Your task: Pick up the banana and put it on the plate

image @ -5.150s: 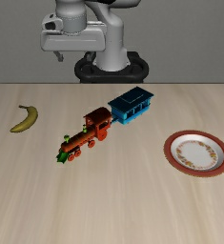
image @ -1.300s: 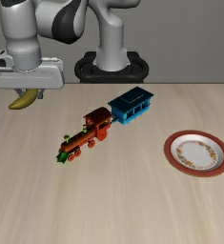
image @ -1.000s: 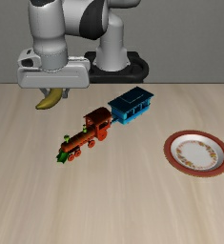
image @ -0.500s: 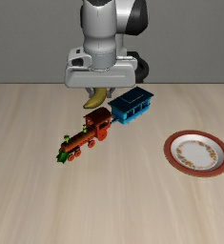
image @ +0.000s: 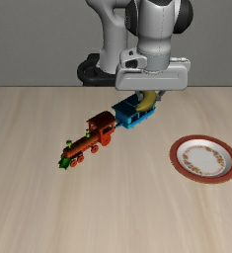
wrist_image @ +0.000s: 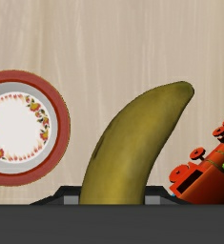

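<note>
Wooden tabletop [image: 29,203] lies beneath your gripper [image: 147,93], clamped on the banana [wrist_image: 132,143] and holding it high, evidently to clear the train [image: 101,128] under the hand. Plate [wrist_image: 62,122] stands well aside, not yet below.

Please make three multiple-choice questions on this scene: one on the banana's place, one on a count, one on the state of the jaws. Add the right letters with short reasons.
1. The banana goes to the plate. Where is it now? A. on that plate B. in the air over the blue wagon C. on the floor
2. How many toy train pieces stand on the table? A. two B. one C. four
3. The jaws are: A. open B. shut on the wagon C. shut on the banana
B: it hangs above the wagon. A: a red locomotive and the wagon. C: they clamp it from both sides.
</note>
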